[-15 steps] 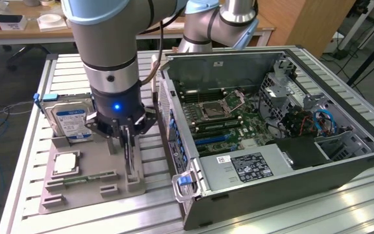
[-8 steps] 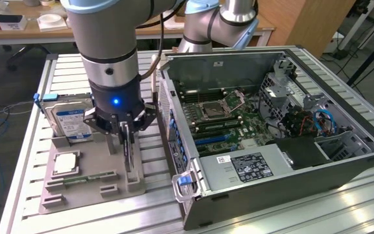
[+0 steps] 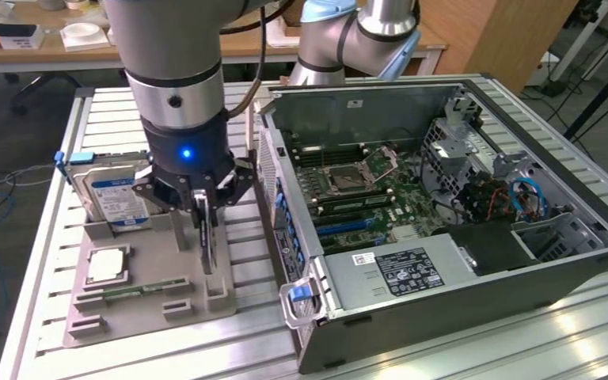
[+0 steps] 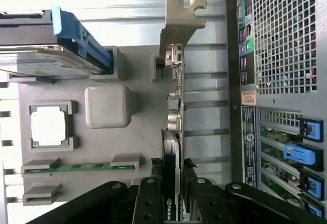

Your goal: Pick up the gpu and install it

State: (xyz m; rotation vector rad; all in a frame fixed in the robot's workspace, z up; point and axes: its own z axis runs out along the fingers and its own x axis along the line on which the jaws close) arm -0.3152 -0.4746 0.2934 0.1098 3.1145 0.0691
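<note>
Tool (image 4: 172,180) snug on upright gpu (image 4: 173,114); btm edge in view, clear of rack (image 4: 138,132).

Black gpu (image 4: 170,155), silver bracket (image 4: 181,22), grey tray (image 4: 140,112), green memory stick (image 4: 82,167).

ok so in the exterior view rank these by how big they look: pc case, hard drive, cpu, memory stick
1. pc case
2. hard drive
3. cpu and memory stick: too close to rank. The stick is longer but much thinner.
</note>
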